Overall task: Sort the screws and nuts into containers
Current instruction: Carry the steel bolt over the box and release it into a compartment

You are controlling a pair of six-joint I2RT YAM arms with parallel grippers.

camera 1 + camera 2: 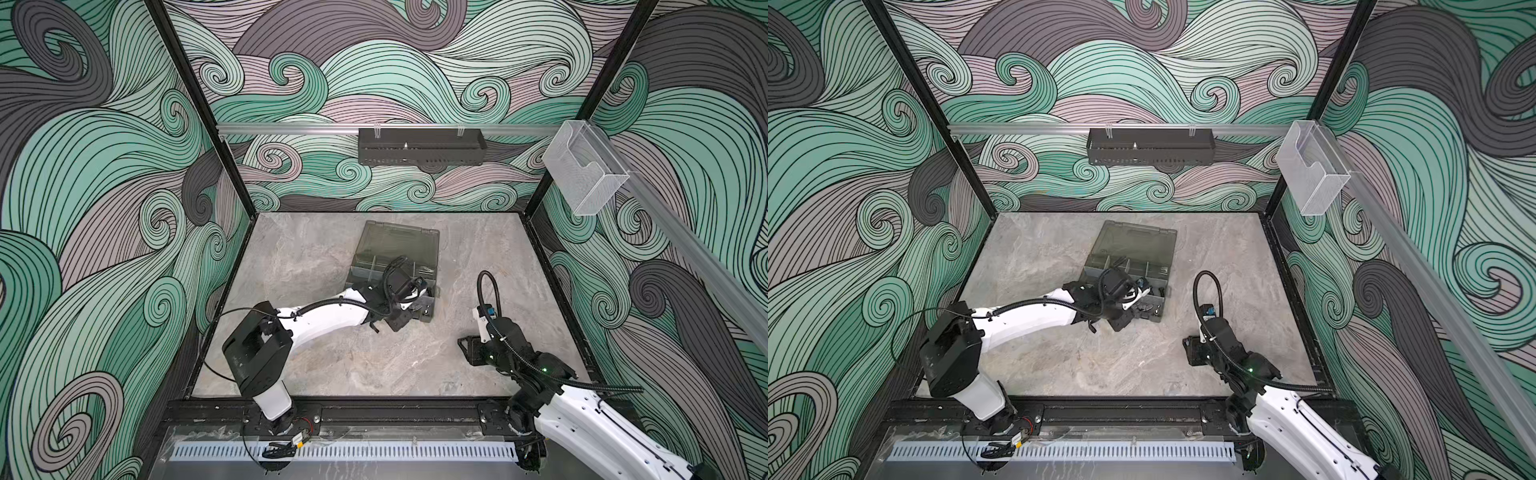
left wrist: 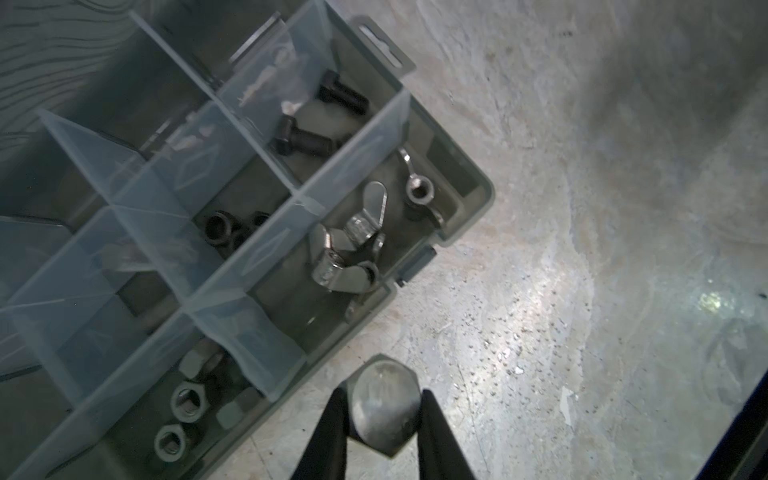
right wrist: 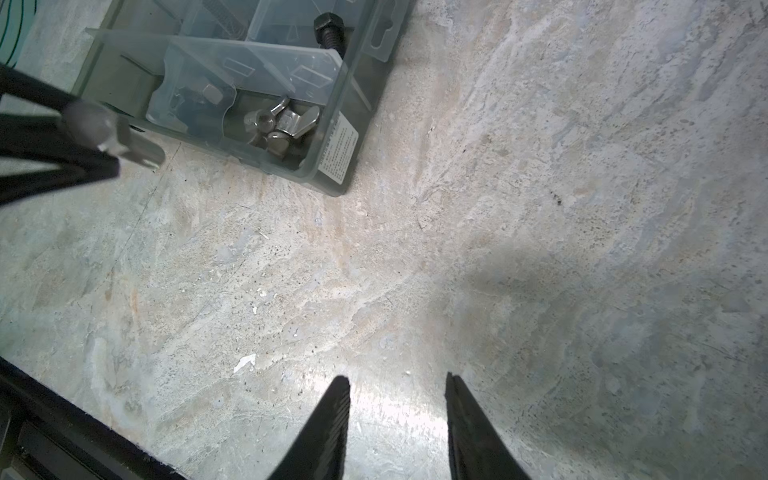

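Left wrist: left hand [image 2: 383, 390] grips 1 silver screw [image 2: 384, 409]; 2 black screws [image 2: 303, 141] in cell [image 2: 359, 120]; right hand [image 3: 397, 377] parted, empty.

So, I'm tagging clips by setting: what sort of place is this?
Probably a lab robot cell: wave-patterned walls box in a stone-look tabletop, a left arm and right arm are mounted at its front rail, and an organiser case sits on it.
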